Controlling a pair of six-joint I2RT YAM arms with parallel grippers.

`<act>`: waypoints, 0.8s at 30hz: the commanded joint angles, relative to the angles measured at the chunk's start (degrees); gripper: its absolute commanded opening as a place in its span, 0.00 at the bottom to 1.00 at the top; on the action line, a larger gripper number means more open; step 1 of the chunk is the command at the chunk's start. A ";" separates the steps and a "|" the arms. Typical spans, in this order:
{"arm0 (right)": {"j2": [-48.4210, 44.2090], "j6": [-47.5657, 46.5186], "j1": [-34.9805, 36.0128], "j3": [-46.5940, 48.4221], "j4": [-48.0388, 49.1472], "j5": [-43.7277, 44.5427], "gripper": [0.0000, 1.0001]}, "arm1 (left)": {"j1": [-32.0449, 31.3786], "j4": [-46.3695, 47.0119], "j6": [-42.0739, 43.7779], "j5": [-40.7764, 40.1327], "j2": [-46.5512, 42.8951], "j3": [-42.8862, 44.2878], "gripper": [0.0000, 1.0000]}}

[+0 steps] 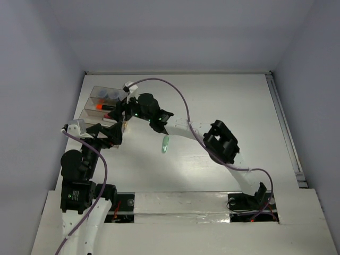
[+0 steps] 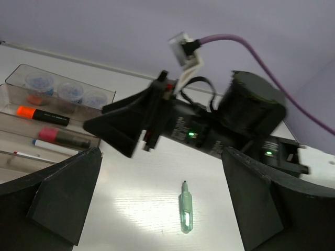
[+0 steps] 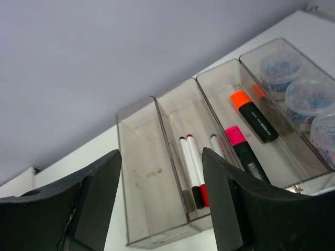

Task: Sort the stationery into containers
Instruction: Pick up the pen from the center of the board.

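Bins (image 3: 141, 178) are being shown holding pens (image 3: 187, 162), highlighters (image 3: 254, 123) and pots (image 3: 309, 99), the pots being cut off by the frame, a green marker (image 1: 165, 144) lying on the table (image 1: 228, 106), left gripper (image 2: 159, 193) and right gripper (image 3: 159, 188) spread wide, empty.

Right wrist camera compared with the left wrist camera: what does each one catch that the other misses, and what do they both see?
Only the right wrist view shows the empty bin at the end of the row. Only the left wrist view shows the pale green marker lying loose on the table, and the right arm itself. Both show the orange highlighter, the pink highlighter and the three pots in their bins.
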 commanded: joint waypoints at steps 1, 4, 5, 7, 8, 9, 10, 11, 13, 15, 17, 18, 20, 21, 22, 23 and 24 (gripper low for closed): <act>-10.91 1.03 -0.18 -10.82 9.41 2.58 0.69 | 0.37 1.98 -0.20 -0.53 -0.63 0.42 0.99; -21.18 0.06 -0.18 -26.59 11.52 7.83 0.45 | 0.37 2.33 0.06 -0.01 -0.46 0.07 0.99; -24.11 0.06 -0.18 -30.84 11.43 9.60 0.36 | 0.37 2.34 -0.02 -0.01 -0.45 -0.02 0.99; -29.65 1.80 -0.18 -38.85 10.04 12.76 0.04 | 0.37 2.34 -0.03 -0.09 -0.45 -0.02 0.99; -32.20 2.34 -0.18 -45.59 7.42 16.52 0.02 | 0.37 2.34 -0.11 -0.18 -0.45 -0.02 0.99; -36.66 3.04 -0.18 -48.61 5.56 18.12 0.02 | 0.37 2.42 -0.20 -0.35 -0.11 -0.11 0.99; -38.62 5.57 -0.18 -51.25 3.72 19.45 0.06 | 0.37 2.42 -0.20 -0.36 0.16 -0.20 0.99; -40.38 6.55 -0.18 -55.80 0.22 21.55 0.12 | 0.37 2.42 -0.29 -0.44 0.33 -0.20 0.99; -44.16 8.83 -0.18 -58.39 -3.84 23.14 0.36 | 0.37 2.42 -0.47 -0.44 0.95 -0.28 0.99; -45.75 9.55 0.34 -59.88 -10.17 26.13 0.53 | 0.37 2.42 -0.47 -0.36 1.30 -0.28 0.99; -46.28 10.42 1.05 -59.81 -16.39 28.67 0.66 | 0.37 2.42 -0.47 -0.36 1.30 -0.37 0.99; -45.94 10.86 1.92 -59.28 -18.69 29.56 0.67 | 0.37 2.42 -0.47 -0.27 1.30 -0.37 0.99; -44.10 11.57 3.86 -57.26 -23.95 32.36 0.72 | 0.37 2.51 -0.47 -0.01 1.39 -0.37 0.99; -43.13 11.83 4.56 -56.38 -25.29 33.34 0.74 | 0.37 2.51 -0.47 0.08 1.48 -0.46 0.99; -40.95 12.18 6.05 -54.55 -26.44 34.39 0.75 | 0.37 2.51 -0.47 0.08 1.57 -0.46 0.99; -39.88 12.45 6.67 -53.49 -28.45 35.27 0.78 | 0.37 2.60 -0.47 0.08 1.57 -0.46 0.99; -38.82 12.88 7.29 -52.52 -29.43 36.93 0.78 | 0.37 2.60 -0.55 0.26 1.65 -0.55 0.99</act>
